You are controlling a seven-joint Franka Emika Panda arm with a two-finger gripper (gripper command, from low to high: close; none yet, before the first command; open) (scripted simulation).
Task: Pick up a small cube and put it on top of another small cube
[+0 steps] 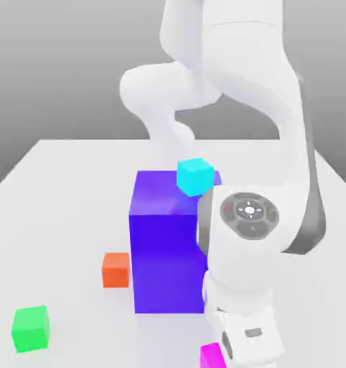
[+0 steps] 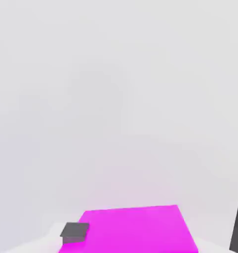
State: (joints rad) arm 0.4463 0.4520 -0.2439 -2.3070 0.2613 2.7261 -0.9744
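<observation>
Magenta cube (image 1: 212, 356) mostly hidden behind arm (image 1: 244, 287), cut by frame edge; end effector fingertips out of frame.

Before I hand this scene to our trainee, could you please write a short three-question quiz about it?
1. True or false: the cyan cube rests on the table.
2. Which small cube lies closest to the arm's hand: A green cube, B magenta cube, C orange-red cube?
3. Fill in: the orange-red cube sits on the exterior view's ____ side of the blue-violet block.

Key: 1 false, it sits on the blue-violet block; 2 B; 3 left.
</observation>
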